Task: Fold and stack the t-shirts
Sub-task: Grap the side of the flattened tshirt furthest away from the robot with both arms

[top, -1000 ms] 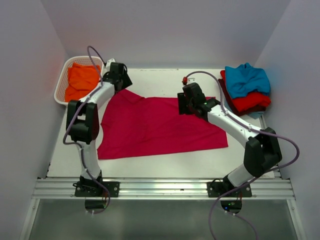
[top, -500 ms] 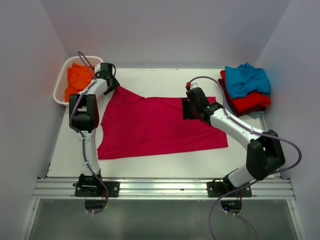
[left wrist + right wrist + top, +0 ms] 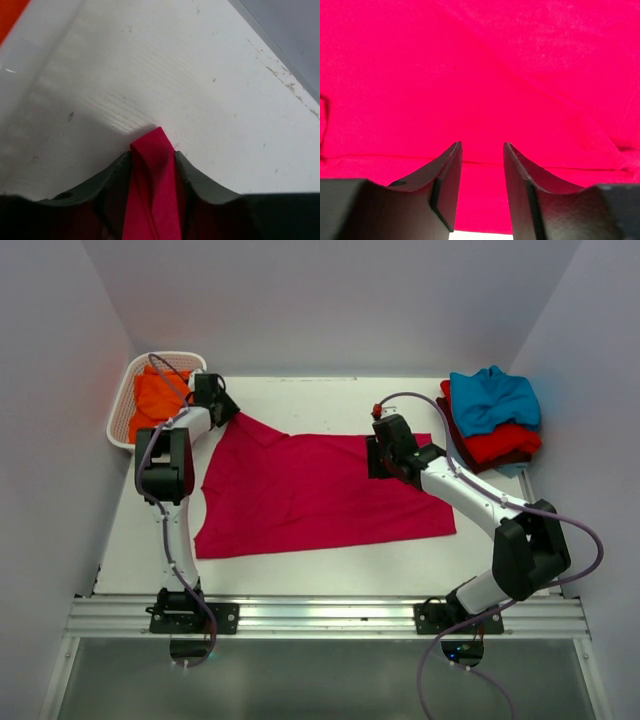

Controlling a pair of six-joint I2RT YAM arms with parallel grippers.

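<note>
The left arm stretches far out, and the left gripper [image 3: 152,159] pinches a pointy corner of the crimson-pink t-shirt [image 3: 310,490]. The shirt lies flat on the table [image 3: 300,395], long side left to right, that corner pointing at the white basket [image 3: 120,412]. The right gripper [image 3: 482,150] hangs over its right half, fingers a little apart.

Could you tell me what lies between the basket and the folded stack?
The crimson shirt, spread flat on the table, as the top view shows.
</note>
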